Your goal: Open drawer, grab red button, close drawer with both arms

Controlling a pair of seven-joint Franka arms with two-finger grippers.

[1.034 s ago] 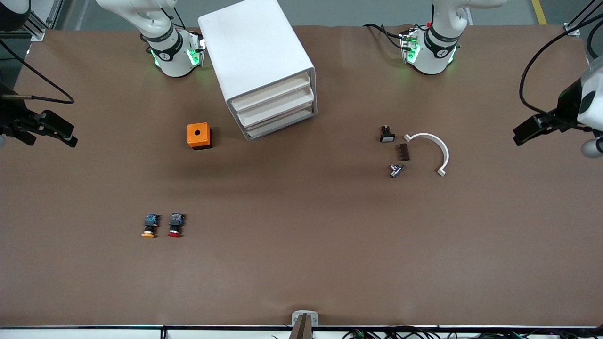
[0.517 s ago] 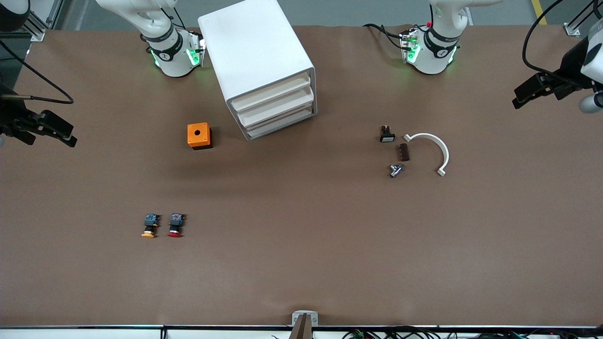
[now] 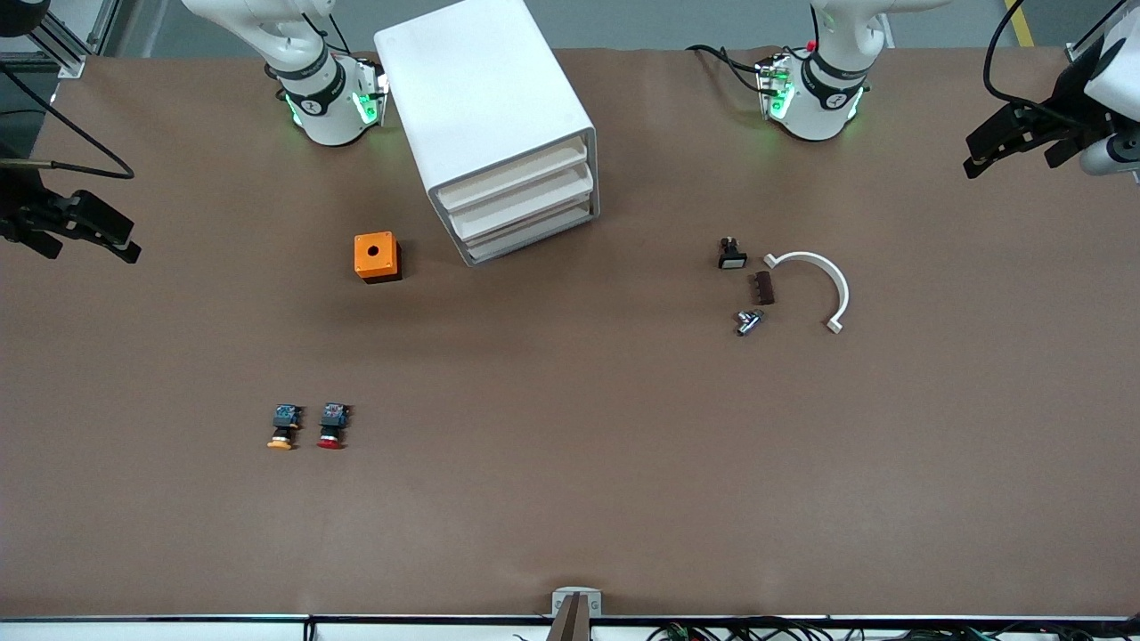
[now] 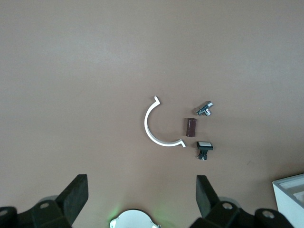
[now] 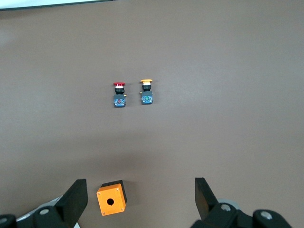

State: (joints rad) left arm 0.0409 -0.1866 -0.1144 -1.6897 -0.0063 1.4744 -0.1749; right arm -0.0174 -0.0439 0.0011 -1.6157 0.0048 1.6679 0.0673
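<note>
Front view puts the left gripper (image 3: 1011, 150) high over the left arm's end of the brown table (image 3: 570, 499), jaws spread wide and empty, touching nothing. At the right arm's end the right gripper (image 3: 82, 233) hangs in the air the same way, fingers apart with nothing between them.

All three shallow white plastic tray drawers (image 3: 521, 198) sit pushed into the boxy white cabinet (image 3: 485, 111), which stands between the two arm bases. A small push button with a round red cap and black body (image 3: 331, 425) lies on the open table well nearer the front camera than the cabinet, just beside a like button with an orange-yellow cap (image 3: 283, 427). An orange box with a round hole (image 3: 377, 256) sits near the cabinet.

Left wrist view alone shows its two black fingers (image 4: 73, 197) framing a white curved half-ring (image 4: 154, 128), a short brown cylinder (image 4: 190, 127), a small metal fitting (image 4: 205, 109) and a black switch with a white face (image 4: 204, 148).

Right wrist view shows both buttons and the orange box from above, yet only a corner of the cabinet.
</note>
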